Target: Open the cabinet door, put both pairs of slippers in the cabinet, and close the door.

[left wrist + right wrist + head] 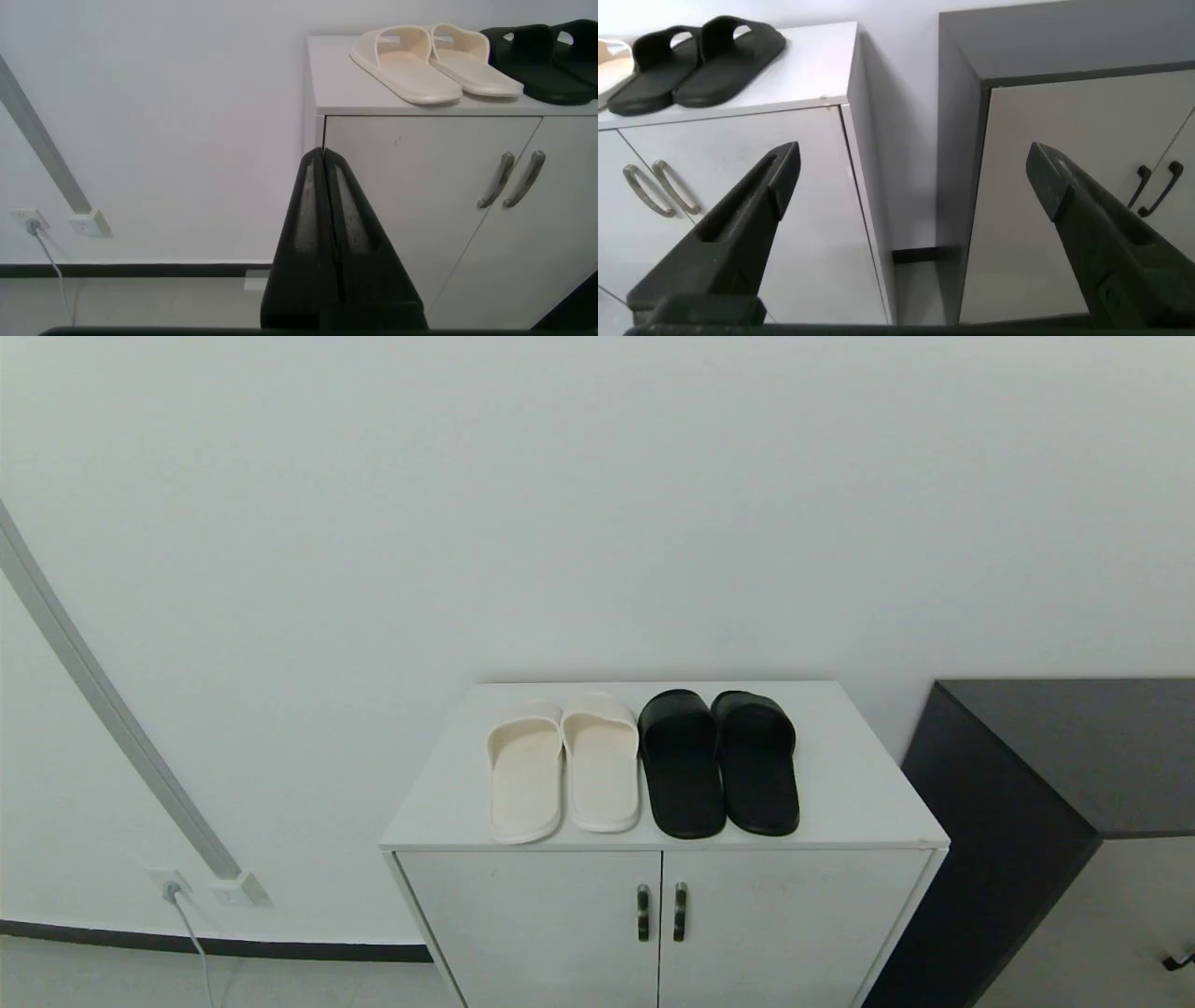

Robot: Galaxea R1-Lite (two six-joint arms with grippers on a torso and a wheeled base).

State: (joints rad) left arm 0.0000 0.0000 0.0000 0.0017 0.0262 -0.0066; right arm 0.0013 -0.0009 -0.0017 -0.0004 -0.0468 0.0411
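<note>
A low white cabinet stands against the wall with both doors closed and two metal handles at the middle seam. On its top lie a cream pair of slippers and, to their right, a black pair of slippers, toes toward the wall. My left gripper is shut with nothing in it, held low off the cabinet's left front corner. My right gripper is open and holds nothing, low in front of the gap between the white cabinet and the dark one.
A dark cabinet with a light door stands close on the right, a narrow gap between. A grey cable duct runs down the wall on the left to sockets with a plugged cord. Floor lies open left of the white cabinet.
</note>
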